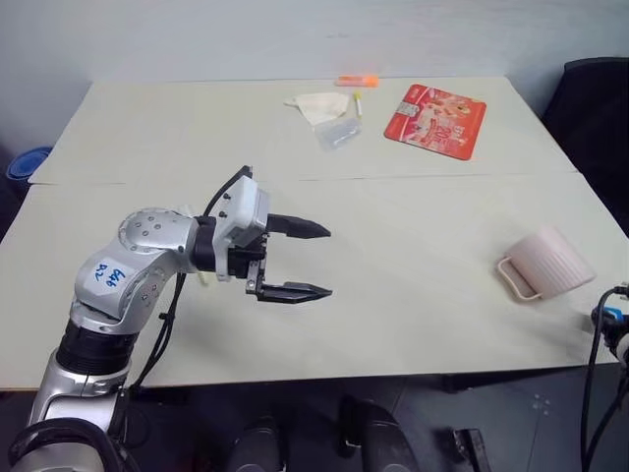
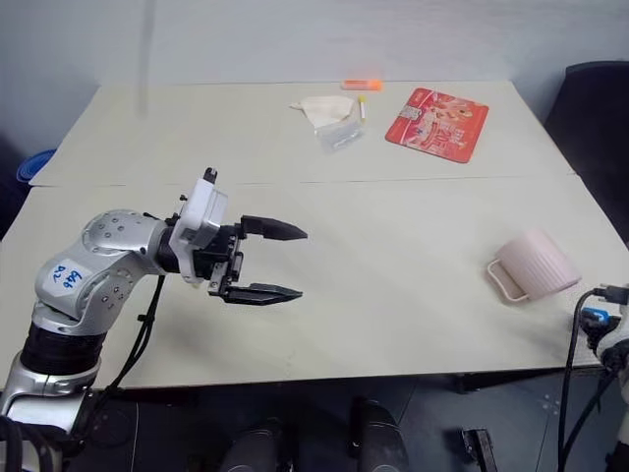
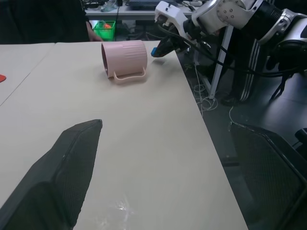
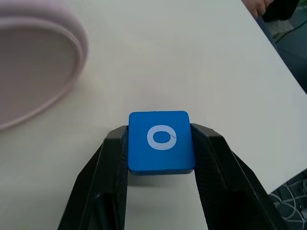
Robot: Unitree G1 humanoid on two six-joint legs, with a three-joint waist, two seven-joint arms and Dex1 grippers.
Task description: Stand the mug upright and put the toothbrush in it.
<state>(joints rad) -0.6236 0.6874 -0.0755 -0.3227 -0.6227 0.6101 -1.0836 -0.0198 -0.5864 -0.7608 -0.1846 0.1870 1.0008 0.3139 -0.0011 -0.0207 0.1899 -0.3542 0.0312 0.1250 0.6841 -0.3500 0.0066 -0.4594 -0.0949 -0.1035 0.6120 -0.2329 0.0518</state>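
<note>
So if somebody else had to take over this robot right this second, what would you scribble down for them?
Left gripper: open, holding nothing, above the near left part of the table.
Right gripper: shut on a blue block with a white ring, at the table's right edge beside the mug.
Mug: lying on its side near the right edge, handle toward the robot.
Toothbrush: I cannot pick it out for certain; a small pale piece shows beside the left arm, too hidden to name.
Far side: orange marker, red packet, tissue.
Done: nothing. Left: stand the mug up, then put the toothbrush in.
</note>
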